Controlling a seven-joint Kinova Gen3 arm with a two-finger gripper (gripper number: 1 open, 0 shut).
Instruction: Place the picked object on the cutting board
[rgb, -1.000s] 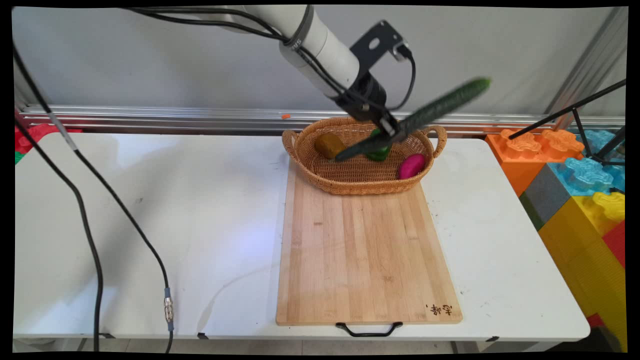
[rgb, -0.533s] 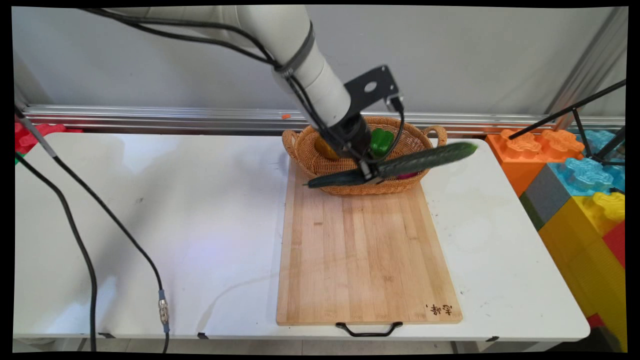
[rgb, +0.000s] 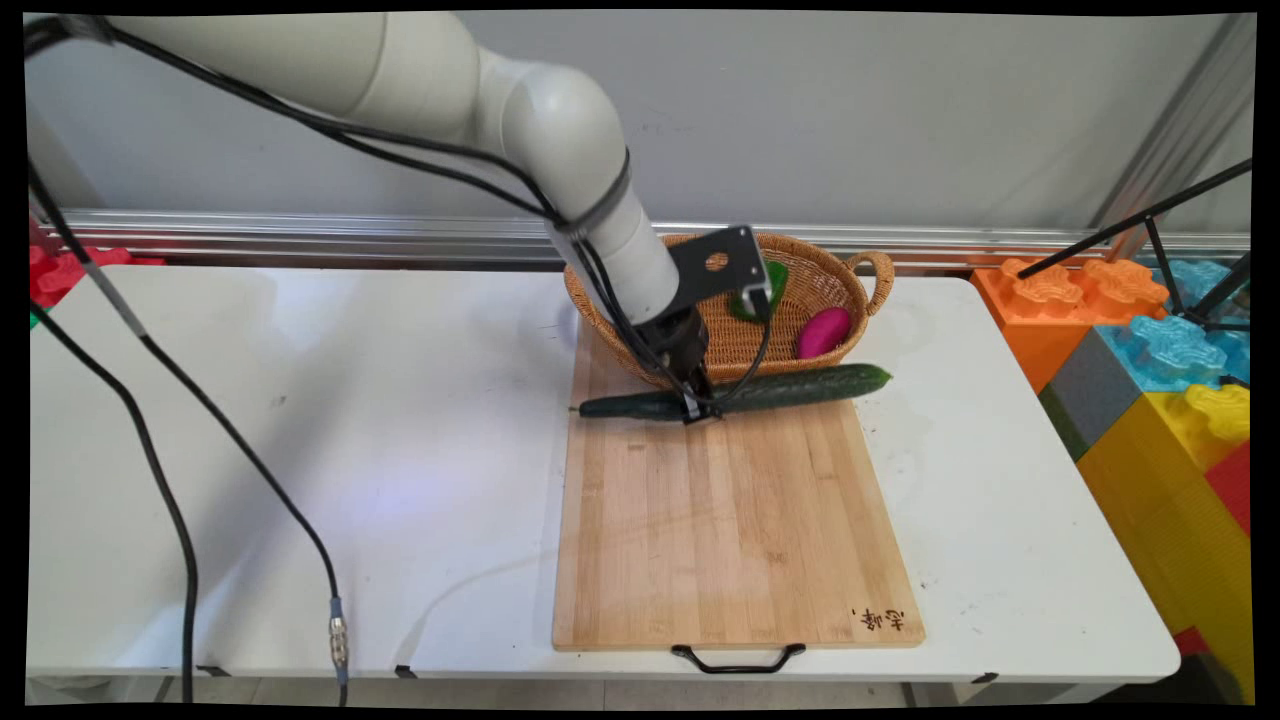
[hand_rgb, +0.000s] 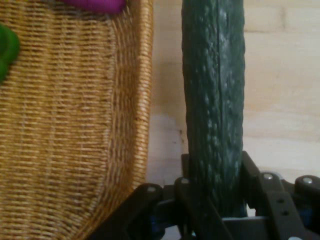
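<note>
One white desk (rgb: 300, 400) carries everything, spreading well out to either side of the end effector (rgb: 697, 408). Big coloured foam blocks (rgb: 1160, 380) are stacked off the desk's end, well away on the end effector's right in the main view. A bamboo cutting board (rgb: 730, 530) with a black handle lies directly beneath the end effector and runs from it toward the camera. Just behind the end effector sits a woven wicker basket (rgb: 810, 275), its near wall close beside the fingers; the hand view shows that wall (hand_rgb: 75, 125) right alongside.

The end effector is closed around a long dark cucumber (rgb: 800, 387), gripping it somewhat left of its middle, the fingers pressed to either side of it in the hand view (hand_rgb: 214, 100). The cucumber is nearly level over the board's far edge, low above the wood; whether it touches cannot be told.

Inside the basket, behind and right of the end effector, lie a magenta oval vegetable (rgb: 823, 332) and a green pepper (rgb: 760, 295), partly hidden by the camera bracket.
</note>
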